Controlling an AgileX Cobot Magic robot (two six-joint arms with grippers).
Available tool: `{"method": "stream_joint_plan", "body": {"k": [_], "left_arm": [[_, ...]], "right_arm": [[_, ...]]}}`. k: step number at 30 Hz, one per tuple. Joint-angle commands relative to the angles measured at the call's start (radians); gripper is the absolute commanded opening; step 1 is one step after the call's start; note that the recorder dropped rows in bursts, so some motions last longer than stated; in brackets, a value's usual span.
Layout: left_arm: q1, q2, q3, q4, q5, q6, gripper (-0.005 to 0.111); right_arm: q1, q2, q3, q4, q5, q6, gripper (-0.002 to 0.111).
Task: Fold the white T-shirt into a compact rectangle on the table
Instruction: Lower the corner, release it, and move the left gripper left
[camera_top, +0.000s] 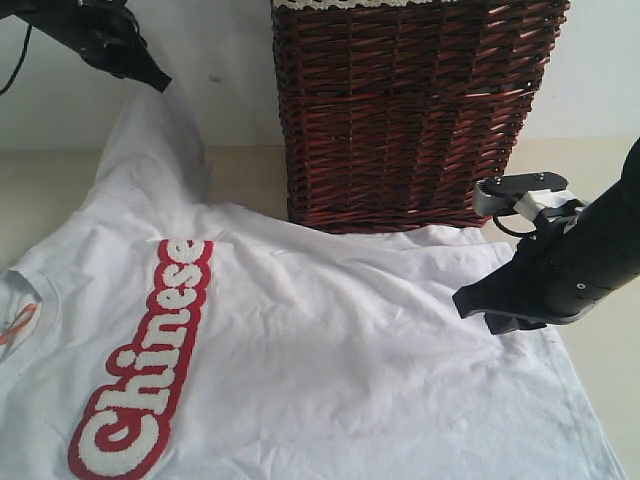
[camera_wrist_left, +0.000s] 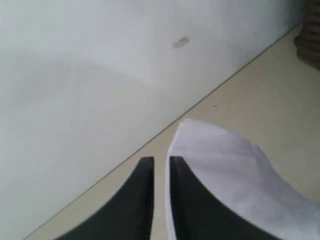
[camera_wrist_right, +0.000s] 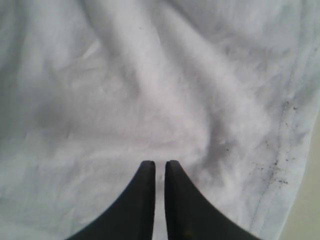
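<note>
The white T-shirt (camera_top: 330, 350) lies unfolded, lettering up, on the table (camera_top: 40, 190) from centre to 6 o'clock, so no fold looks made yet. Its sleeve (camera_top: 155, 140) hangs at 10 o'clock from the left gripper (camera_top: 158, 80), fingers pinched on it. At 3 o'clock the right gripper (camera_top: 462, 302) shows fingers nearly together; whether they nip cloth is unclear.
</note>
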Motion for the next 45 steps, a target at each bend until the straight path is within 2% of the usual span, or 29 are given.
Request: {"method": "stream_joint_plan", "body": {"k": [1,3,6,8,13,14,23,34,36,40,45], "left_arm": [[0.027,0.004,0.000,0.057,0.028,-0.110,0.044],[0.032,0.004,0.000,0.090,0.047,-0.202,0.053],[0.038,0.007,0.000,0.116,0.120,-0.269,0.049],[0.038,0.015,0.000,0.116,0.205,-0.264,0.039],[0.038,0.056,0.075,0.069,0.368,-0.211,0.003],[0.038,0.058,0.099,0.045,0.384,-0.191,0.000],[0.038,0.003,0.329,-0.091,0.443,-0.089,0.000],[0.040,-0.144,0.565,0.050,0.421,-0.142,0.000],[0.040,-0.195,0.591,0.057,0.427,-0.109,0.000],[0.040,-0.323,0.674,0.050,0.485,0.060,0.000],[0.042,-0.448,0.790,0.103,0.521,0.083,0.000]], "right_arm": [[-0.005,-0.007,0.000,0.003,0.001,-0.009,0.010],[-0.005,-0.007,0.000,0.003,0.001,-0.009,0.010],[-0.005,-0.007,0.000,0.003,0.001,-0.009,0.010],[-0.005,-0.007,0.000,0.003,0.001,-0.009,0.010],[-0.005,-0.007,0.000,0.003,-0.004,-0.016,0.010],[-0.005,-0.007,0.000,0.003,-0.004,-0.018,0.010],[-0.005,-0.007,0.000,0.005,-0.004,-0.034,0.010],[-0.005,-0.007,0.000,0.005,-0.004,-0.034,0.010],[-0.005,-0.007,0.000,0.007,-0.004,-0.034,0.010],[-0.005,-0.007,0.000,0.007,-0.004,-0.034,0.010],[-0.005,-0.007,0.000,0.011,-0.004,-0.034,0.010]]}}
